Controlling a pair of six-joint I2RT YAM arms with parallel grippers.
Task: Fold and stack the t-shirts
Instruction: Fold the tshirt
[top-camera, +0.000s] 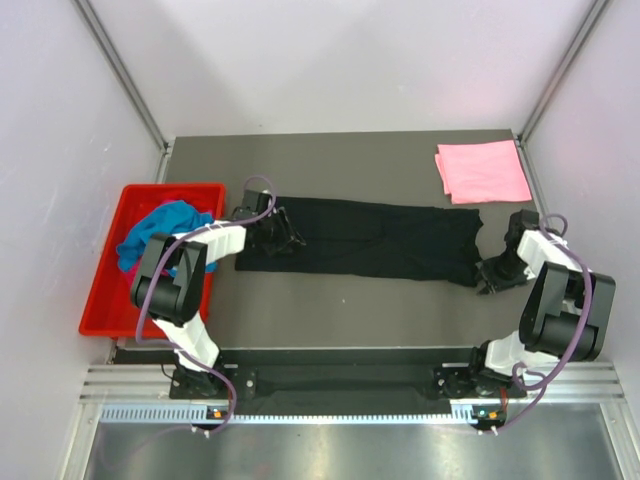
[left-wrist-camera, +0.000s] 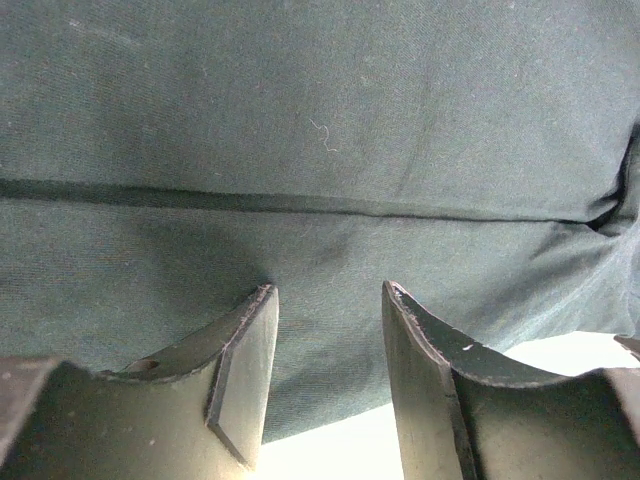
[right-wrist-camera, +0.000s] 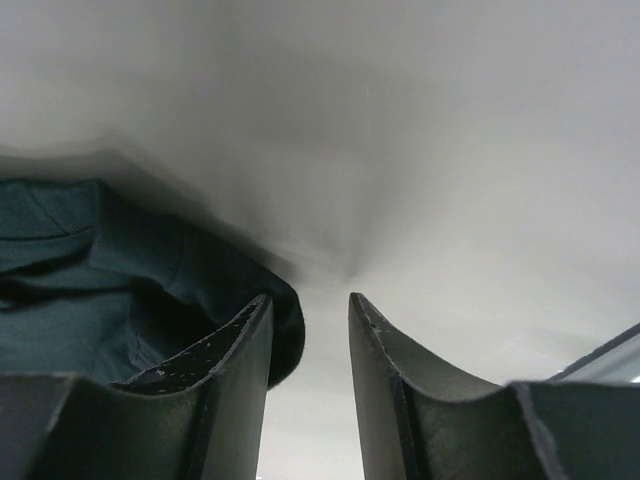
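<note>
Both tools stand open and empty, the left gripper (top-camera: 285, 238) over one end and the right gripper (top-camera: 487, 280) just beside the other end of the black shirt (top-camera: 370, 240), which lies as a long strip across the middle of the tabletop (top-camera: 350, 305), so next, I judge, each must pinch its end and fold the strip shorter.

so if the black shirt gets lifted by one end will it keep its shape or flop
Probably floppy: the black t-shirt lies flat in a long band with soft creases and a rumpled right end. Lifted by one end, it would likely sag and trail. Pushed, it would probably bunch up rather than slide whole across the table.
</note>
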